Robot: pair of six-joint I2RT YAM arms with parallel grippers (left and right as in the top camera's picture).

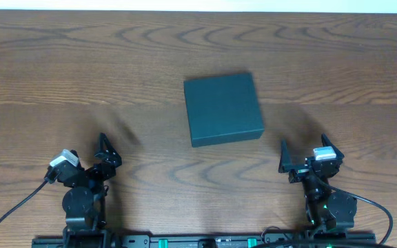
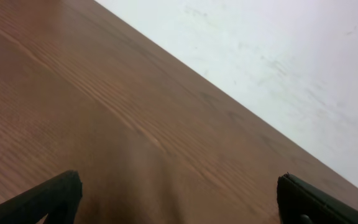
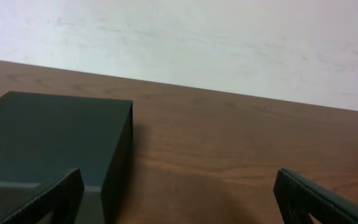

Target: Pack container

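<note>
sits mid-table, the container (image 1: 223,109) — farther from the near edge than both arms, between them but somewhat right of centre. lies up and to the left of the right gripper (image 1: 304,156), well apart from it; lies further off, up and to the right, from the left gripper (image 1: 108,153). nearer arm, by the look of it: the right. fills the lower left of the right wrist view, container (image 3: 55,149) ahead-left of wide-spread fingers. shows only bare table (image 2: 104,124) ahead of the left wrist's equally spread fingers, nothing held in either. nearly square, so no clear long axis, turned slightly off the table edges. dark teal-grey, matte, lid apparently shut flat on top — hinge side not discernible. no items to pack visible anywhere.
</note>
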